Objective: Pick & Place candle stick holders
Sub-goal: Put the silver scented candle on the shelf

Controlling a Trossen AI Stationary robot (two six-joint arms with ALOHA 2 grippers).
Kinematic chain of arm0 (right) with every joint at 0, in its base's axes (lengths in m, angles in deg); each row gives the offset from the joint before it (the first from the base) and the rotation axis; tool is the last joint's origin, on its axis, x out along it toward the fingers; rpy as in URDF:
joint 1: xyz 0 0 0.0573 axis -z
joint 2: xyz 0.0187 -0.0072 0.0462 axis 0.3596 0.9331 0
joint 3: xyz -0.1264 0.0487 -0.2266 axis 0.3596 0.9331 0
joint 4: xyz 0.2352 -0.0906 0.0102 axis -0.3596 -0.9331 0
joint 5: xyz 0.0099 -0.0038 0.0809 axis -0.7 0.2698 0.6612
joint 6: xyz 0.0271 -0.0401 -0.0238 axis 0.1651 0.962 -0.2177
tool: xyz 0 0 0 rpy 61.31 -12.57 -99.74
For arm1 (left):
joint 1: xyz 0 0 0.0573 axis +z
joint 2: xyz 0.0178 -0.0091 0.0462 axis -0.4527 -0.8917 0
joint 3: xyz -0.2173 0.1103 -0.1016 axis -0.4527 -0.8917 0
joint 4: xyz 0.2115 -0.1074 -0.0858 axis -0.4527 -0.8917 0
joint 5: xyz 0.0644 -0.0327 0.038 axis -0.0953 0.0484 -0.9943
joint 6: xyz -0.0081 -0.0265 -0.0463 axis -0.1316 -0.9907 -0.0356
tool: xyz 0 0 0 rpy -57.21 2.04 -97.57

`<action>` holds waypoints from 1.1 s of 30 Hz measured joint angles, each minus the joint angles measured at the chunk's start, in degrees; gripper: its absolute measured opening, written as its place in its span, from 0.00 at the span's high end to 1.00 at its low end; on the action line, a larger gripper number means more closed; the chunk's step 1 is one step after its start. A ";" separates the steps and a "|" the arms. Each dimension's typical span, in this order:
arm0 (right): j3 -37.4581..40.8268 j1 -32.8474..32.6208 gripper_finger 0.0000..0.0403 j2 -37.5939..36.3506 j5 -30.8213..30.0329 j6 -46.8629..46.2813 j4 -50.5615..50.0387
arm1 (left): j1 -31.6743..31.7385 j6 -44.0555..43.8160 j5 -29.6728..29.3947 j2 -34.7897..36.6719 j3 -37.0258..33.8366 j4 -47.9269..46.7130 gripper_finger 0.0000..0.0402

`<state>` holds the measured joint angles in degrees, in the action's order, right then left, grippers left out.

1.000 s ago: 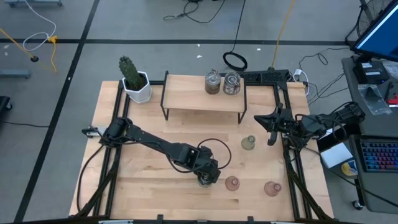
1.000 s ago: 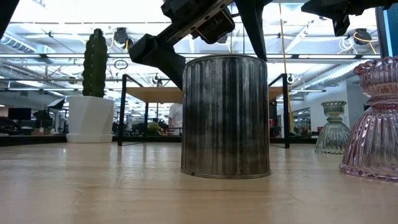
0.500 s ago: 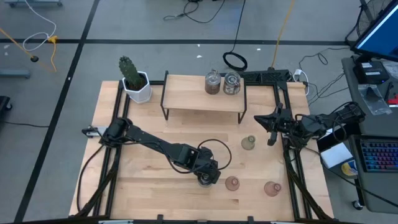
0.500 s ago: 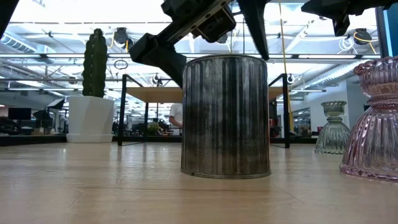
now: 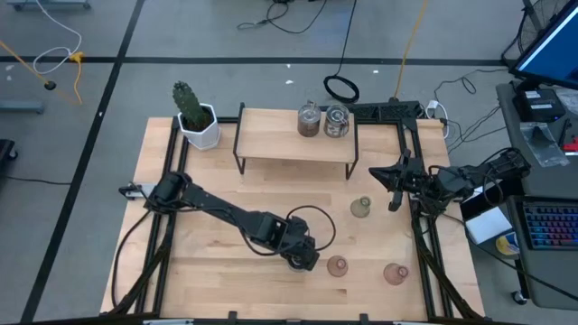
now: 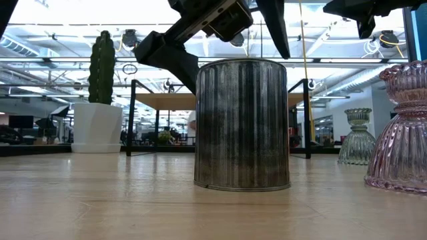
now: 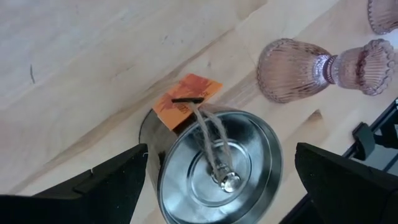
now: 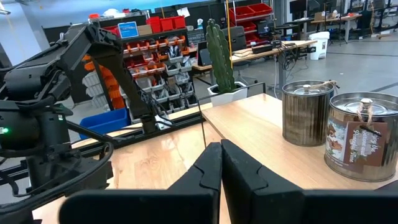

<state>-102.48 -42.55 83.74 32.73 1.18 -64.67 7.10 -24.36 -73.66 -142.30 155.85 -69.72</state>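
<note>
A pale wooden table (image 5: 208, 262) stands on a grey floor strewn with cables, with a workshop of shelves and red bins showing behind it in the right wrist view. Along the table's far side sits a low wooden shelf (image 5: 293, 144) on dark legs, and at the far left corner a cactus (image 5: 189, 104) in a white pot.

The left claw (image 5: 302, 257) is low over the near middle of the table, its fingers spread wide on either side of a round silvery tin holder (image 6: 242, 124). The left wrist view shows the tin's lid with a twine loop and an orange tag, a dark finger (image 7: 106, 183) off to each side and clear of the tin's wall. The tin stands upright on the table.

Just beside it toward the right lies a pink glass holder (image 5: 337, 265), and a second pink holder (image 5: 395, 273) rests farther right near the table's edge. A pale green glass holder (image 5: 361, 208) stands upright in the right middle of the table. Two more silvery tins (image 5: 323, 120) stand side by side on the shelf, touching or nearly so.

The right claw (image 5: 395, 187) waits above the right edge of the table, its fingers (image 8: 208, 171) pressed together and holding nothing.
</note>
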 joint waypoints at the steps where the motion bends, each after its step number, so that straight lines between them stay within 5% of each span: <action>1: 0.00 0.00 1.00 0.00 0.00 0.00 -0.02 | -0.20 0.55 -0.32 0.00 0.00 0.00 0.00; 26: 0.00 -0.01 1.00 0.02 0.00 -0.01 0.00 | -0.52 3.72 -1.40 -0.01 0.00 1.88 0.00; 33: 0.00 0.00 1.00 0.02 0.02 -0.01 -0.02 | -0.50 3.64 2.17 -2.19 0.02 3.10 0.00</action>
<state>-102.48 -42.55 83.76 32.75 1.17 -64.70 6.60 -20.72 -71.49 -144.50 155.87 -66.62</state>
